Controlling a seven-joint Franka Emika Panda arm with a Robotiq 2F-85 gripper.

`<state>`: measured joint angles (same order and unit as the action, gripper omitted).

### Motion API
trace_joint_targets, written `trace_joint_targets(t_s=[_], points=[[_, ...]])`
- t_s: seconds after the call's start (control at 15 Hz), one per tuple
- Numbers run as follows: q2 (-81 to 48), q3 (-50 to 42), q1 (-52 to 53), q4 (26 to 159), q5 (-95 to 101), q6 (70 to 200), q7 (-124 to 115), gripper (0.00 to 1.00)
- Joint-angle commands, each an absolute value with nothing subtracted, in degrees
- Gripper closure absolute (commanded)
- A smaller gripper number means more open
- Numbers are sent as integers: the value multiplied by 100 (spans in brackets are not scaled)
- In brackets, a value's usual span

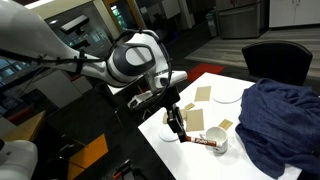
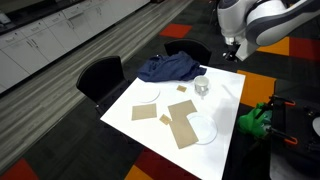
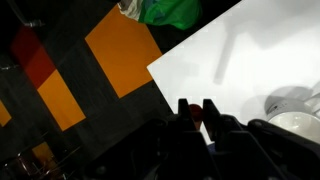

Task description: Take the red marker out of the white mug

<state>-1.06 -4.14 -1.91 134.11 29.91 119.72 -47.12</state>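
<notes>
Ok: red marker (image 3: 197, 117) shows as a red sliver pinched between the claw (image 3: 197, 106) fingers in wrist view, clear of the white mug (image 3: 295, 122). Claw is narrow, clamped on it. Mug stands on the white desk (image 3: 230, 60) at 4 o'clock from the claw, near but apart. In an exterior view the claw (image 1: 180, 130) hangs at 9 o'clock of the mug (image 1: 215, 144), close to the desk edge. Blue cloth (image 1: 280, 115) is bunched at 2 o'clock of the mug. In an exterior view a white plate (image 2: 203, 130) and tan cards (image 2: 183, 125) lie around 6 o'clock of the mug. Green object (image 2: 255, 120) sits off the desk at 4 o'clock.
</notes>
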Motion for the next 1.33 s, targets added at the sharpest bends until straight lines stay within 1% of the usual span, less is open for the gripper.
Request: trace_joint_targets(t_s=[0.0,0.27,0.53,0.93,1.27], points=[[83,-374,-214,13886,3195,12438,-5354,95],[-233,-390,-222,14072,3343,13133,-5758,95],[-573,-441,-179,14161,3396,13510,-6099,95],[-1402,-663,-124,13912,3747,13768,-6615,95],[-2268,-962,-75,13580,3752,14128,-6604,95]])
